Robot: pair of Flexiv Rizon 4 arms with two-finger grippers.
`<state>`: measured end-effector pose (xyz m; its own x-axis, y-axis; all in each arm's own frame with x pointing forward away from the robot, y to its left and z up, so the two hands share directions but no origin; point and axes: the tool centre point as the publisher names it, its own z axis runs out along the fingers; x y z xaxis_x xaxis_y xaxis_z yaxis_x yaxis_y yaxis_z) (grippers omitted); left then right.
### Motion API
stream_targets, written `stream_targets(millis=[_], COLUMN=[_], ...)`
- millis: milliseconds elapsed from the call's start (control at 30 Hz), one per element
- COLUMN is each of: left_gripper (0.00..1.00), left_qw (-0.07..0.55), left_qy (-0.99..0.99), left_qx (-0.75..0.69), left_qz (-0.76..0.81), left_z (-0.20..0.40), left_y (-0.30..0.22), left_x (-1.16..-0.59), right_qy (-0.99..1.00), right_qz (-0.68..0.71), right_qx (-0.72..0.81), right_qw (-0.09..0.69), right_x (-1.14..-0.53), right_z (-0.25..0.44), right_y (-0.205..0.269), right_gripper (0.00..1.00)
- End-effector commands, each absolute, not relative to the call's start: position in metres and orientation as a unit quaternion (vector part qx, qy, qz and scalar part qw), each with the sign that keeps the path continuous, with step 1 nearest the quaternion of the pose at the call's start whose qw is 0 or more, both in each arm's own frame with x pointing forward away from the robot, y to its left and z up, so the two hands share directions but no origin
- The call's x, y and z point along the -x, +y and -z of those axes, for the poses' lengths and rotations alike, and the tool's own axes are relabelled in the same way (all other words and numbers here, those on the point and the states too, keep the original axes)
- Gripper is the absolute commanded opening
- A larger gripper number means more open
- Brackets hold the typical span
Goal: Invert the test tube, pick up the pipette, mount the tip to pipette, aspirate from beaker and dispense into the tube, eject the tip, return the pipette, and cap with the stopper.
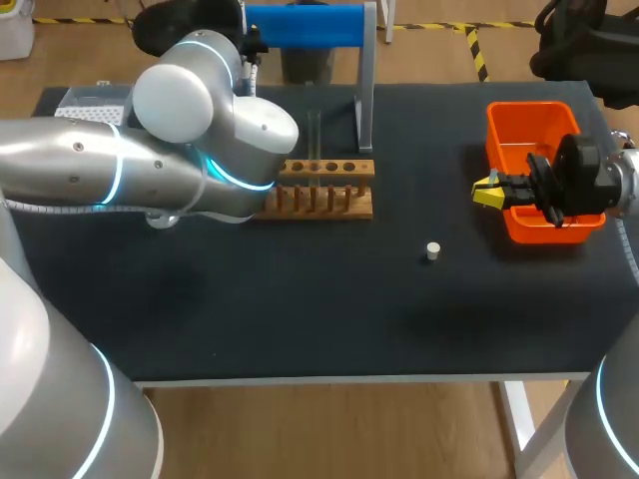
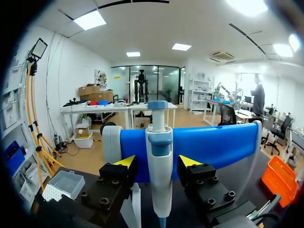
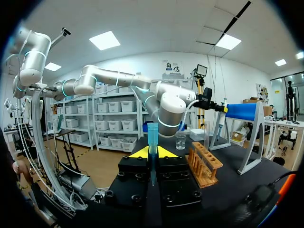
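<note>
1. Left hand (image 2: 157, 162): released, straddling the pipette (image 2: 159, 142) that hangs on the blue stand (image 2: 213, 142).
2. Right hand (image 3: 152, 153): clenched on the upright pipette tip (image 3: 152, 135), beside the orange bin (image 1: 524, 115).
3. Stopper (image 1: 432, 250): on the tabletop (image 1: 300, 309), apart from the wooden rack (image 1: 321, 190).

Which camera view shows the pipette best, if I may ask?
The left wrist view: the pipette stands close between the left claw's open fingers. The right wrist view shows it tiny; in the head view, the left arm mostly hides it.
</note>
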<state>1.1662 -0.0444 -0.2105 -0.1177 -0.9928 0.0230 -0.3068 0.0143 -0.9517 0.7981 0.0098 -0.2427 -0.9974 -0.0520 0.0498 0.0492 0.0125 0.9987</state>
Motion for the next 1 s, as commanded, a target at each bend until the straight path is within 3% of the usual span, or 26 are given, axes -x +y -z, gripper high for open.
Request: stream_targets(millis=[33,467,500,567,633,1000], left_gripper=[0.52,0.49,0.47,0.32,0.0,0.0], left_qw=[0.385,0.387,0.387,0.387,0.387,0.396], left_qy=[0.6,0.601,0.601,0.601,0.6,0.597], left_qx=[0.541,0.54,0.54,0.54,0.541,0.536], left_qz=[0.446,0.445,0.445,0.445,0.445,0.446], left_z=[0.212,0.212,0.212,0.212,0.212,0.2], left_y=[-0.045,-0.046,-0.046,-0.046,-0.046,-0.044], left_x=[-1.169,-1.171,-1.171,-1.171,-1.171,-1.169], right_qy=[-0.711,-0.711,-0.711,-0.711,-0.711,-0.711], right_qz=[0.702,0.702,0.702,0.702,0.702,0.702], right_qx=[-0.001,-0.001,-0.001,-0.001,-0.001,-0.001], right_qw=[0.036,0.036,0.036,0.036,0.036,0.036], right_x=[-0.797,-0.797,-0.797,-0.797,-0.797,-0.797], right_z=[0.242,0.242,0.242,0.242,0.242,0.242], right_y=[0.009,0.009,0.009,0.009,0.009,0.009], right_gripper=[0.0,0.0,0.0,0.0,0.0,0.0])
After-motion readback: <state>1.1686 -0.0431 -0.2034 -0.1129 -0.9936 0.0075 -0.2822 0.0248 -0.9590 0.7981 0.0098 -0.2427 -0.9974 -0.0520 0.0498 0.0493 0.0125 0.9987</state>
